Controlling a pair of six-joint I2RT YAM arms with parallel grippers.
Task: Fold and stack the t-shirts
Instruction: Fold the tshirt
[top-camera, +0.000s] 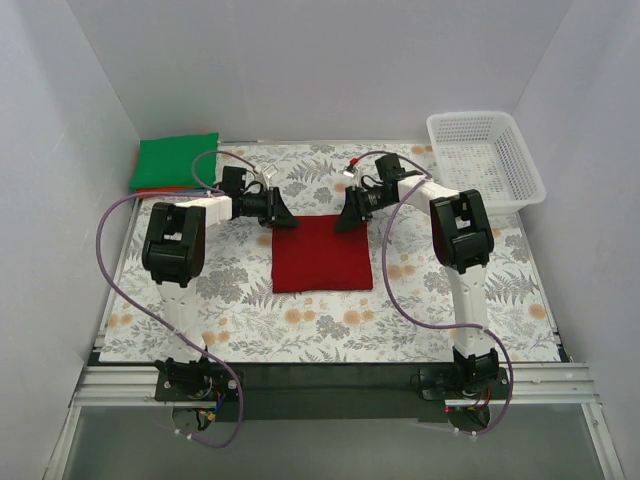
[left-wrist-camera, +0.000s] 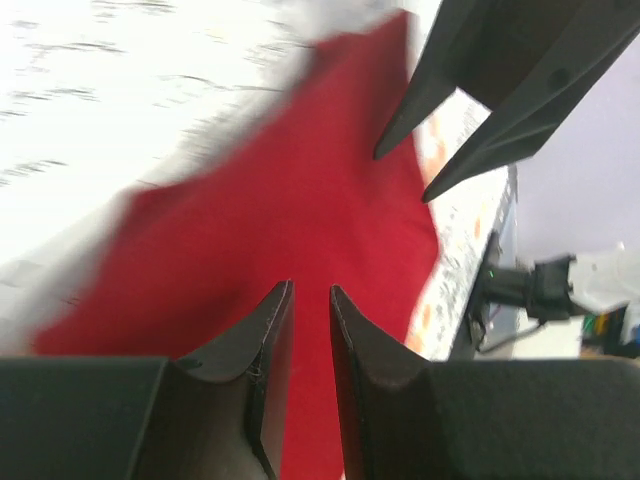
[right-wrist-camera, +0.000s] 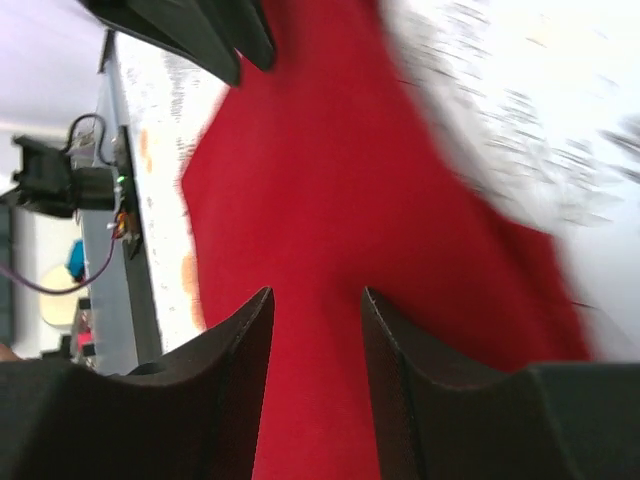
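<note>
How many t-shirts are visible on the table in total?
3. The dark red folded cloth t-shirt lies at the middle of the floral table. The bright green folded t-shirt sits at the far left corner, on an orange one, of which only an edge shows.

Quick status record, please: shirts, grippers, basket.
red shirt: folded flat, centre
green shirt: folded, far left corner, on top of orange shirt
orange shirt: only an edge shows
left gripper: narrowly open, at red shirt's far left corner
right gripper: open, at its far right corner
basket: far right corner
</note>
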